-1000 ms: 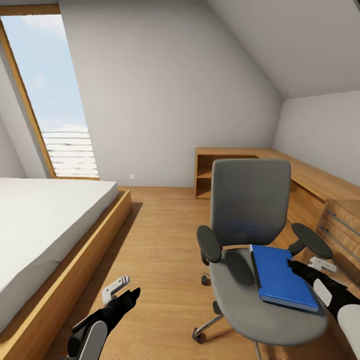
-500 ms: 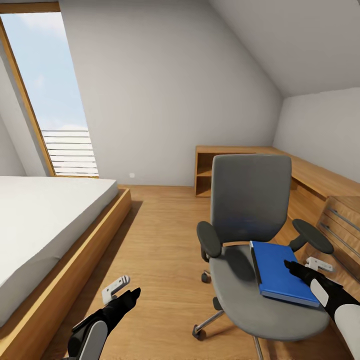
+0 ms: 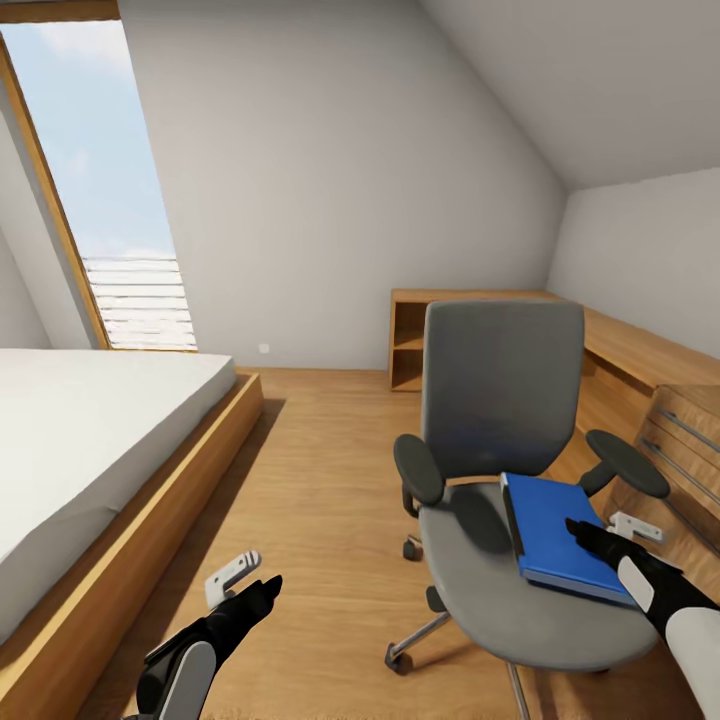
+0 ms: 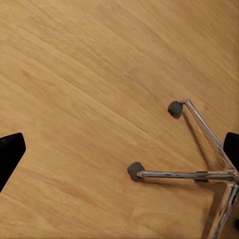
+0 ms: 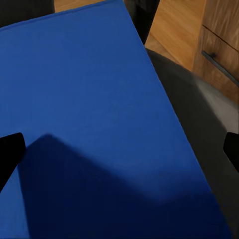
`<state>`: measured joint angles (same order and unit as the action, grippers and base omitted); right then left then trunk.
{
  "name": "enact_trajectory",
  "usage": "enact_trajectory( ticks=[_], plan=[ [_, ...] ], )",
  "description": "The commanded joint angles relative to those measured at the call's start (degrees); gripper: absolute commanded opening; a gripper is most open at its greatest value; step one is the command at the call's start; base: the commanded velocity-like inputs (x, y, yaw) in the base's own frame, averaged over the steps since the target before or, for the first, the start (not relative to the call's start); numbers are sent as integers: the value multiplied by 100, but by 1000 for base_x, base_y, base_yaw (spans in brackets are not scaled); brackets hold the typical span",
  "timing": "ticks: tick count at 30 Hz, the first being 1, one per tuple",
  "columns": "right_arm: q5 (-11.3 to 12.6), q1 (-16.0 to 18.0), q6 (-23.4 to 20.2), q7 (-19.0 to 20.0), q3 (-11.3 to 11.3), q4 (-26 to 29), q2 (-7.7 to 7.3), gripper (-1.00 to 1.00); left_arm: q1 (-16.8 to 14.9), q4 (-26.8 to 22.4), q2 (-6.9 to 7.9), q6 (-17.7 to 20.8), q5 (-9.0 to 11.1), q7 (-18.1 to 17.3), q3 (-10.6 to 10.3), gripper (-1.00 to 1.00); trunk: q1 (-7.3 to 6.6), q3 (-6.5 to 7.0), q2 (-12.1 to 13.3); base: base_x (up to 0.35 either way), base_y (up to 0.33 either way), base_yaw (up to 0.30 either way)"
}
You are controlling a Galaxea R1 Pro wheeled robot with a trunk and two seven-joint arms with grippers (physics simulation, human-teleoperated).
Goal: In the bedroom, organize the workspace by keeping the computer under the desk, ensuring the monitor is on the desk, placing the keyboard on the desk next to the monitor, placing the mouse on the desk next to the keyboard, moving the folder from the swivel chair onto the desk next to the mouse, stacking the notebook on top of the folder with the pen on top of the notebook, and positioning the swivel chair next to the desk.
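The grey swivel chair stands on the wood floor with the bright-blue folder lying flat on the right side of its seat. My right gripper is open just above the folder's right edge, one finger over the blue cover and the other past the edge, by the armrest. In the right wrist view the folder lies under the open right gripper, with grey seat beside it. My left gripper hangs open and empty low over the floor, left of the chair. The left wrist view has the chair's chrome base under the open left gripper.
A low bed with a wooden frame runs along the left under a tall skylight. A low oak shelf unit stands against the back wall, and oak drawers sit close behind the chair's right armrest. Open floor lies between bed and chair.
My right gripper has crept a little further in over the folder's right edge. The view has shifted slightly. The left arm has stayed put.
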<state>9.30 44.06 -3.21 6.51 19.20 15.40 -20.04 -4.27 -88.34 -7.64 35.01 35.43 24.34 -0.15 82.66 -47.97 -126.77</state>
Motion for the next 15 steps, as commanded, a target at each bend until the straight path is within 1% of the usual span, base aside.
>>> enact_trajectory(
  ticks=[1, 4, 8, 15],
  plan=[
    [39, -3, -31, 26, -13, -28, 10, 100, -4, -8, -1, 12, 60, 53, -2, 100, 23, -25, -43, 0, 0, 0],
    [12, -3, -31, 26, -13, -28, 21, 100, -4, -8, -1, 10, 60, 53, -2, 100, 88, -79, -163, 0, 0, 0],
    [-93, -3, -31, 19, -13, -28, 29, 100, -4, -8, 2, 14, 60, 44, -2, 100, 88, -79, -163, 0, 0, 0],
    [-135, -3, -31, 18, -13, -28, 34, 100, -4, -3, 7, 18, 72, 26, -2, 100, 88, -79, -163, 0, 0, 0]
  ],
)
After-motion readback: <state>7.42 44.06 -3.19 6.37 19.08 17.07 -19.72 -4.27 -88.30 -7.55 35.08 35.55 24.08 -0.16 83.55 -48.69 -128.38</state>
